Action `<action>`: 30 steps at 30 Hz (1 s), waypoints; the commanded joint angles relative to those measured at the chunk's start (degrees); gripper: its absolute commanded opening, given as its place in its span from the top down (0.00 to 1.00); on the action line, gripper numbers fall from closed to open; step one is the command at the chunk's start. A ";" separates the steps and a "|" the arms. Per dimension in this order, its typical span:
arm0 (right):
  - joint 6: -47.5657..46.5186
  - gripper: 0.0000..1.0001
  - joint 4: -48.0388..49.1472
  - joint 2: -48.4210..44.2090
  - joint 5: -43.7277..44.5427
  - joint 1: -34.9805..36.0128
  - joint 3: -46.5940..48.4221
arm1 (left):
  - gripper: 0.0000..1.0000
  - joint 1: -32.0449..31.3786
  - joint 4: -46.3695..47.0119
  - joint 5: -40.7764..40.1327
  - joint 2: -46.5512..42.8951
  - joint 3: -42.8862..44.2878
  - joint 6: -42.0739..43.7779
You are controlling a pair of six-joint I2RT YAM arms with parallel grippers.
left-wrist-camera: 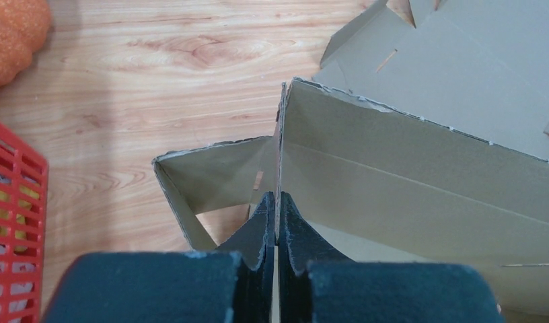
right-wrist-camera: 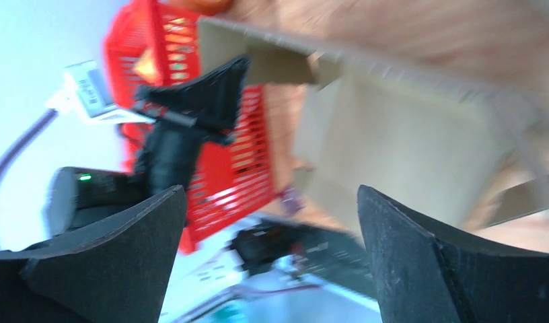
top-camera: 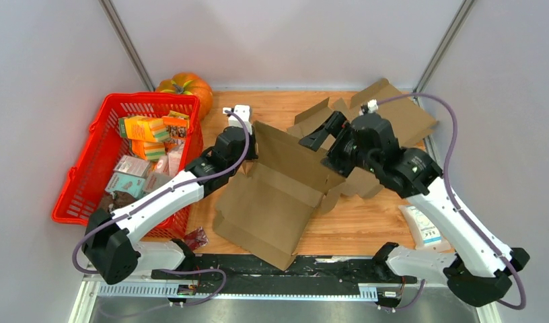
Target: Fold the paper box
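Two arms flank the box (top-camera: 278, 192), which sits half-raised in the middle of the table (top-camera: 366, 225). My left gripper (left-wrist-camera: 277, 205) is clenched on the upright wall (left-wrist-camera: 406, 188); I'd use that wall as a vertical anchor. My right gripper (right-wrist-camera: 268, 202) hangs spread wide, grasping nothing; I'd bring it squarely onto the end flap (left-wrist-camera: 218, 171) and crease along the score.

Paper box (top-camera: 278, 195) on the table (top-camera: 366, 225), basket (top-camera: 75, 176) left of it, pumpkin (top-camera: 188, 87) behind basket, flat cardboard (top-camera: 406, 118) behind box at right
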 commanded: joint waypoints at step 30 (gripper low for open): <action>59.61 0.50 4.76 18.97 17.15 5.39 2.63 | 1.00 -5.43 4.45 -17.09 -5.28 -5.03 -9.53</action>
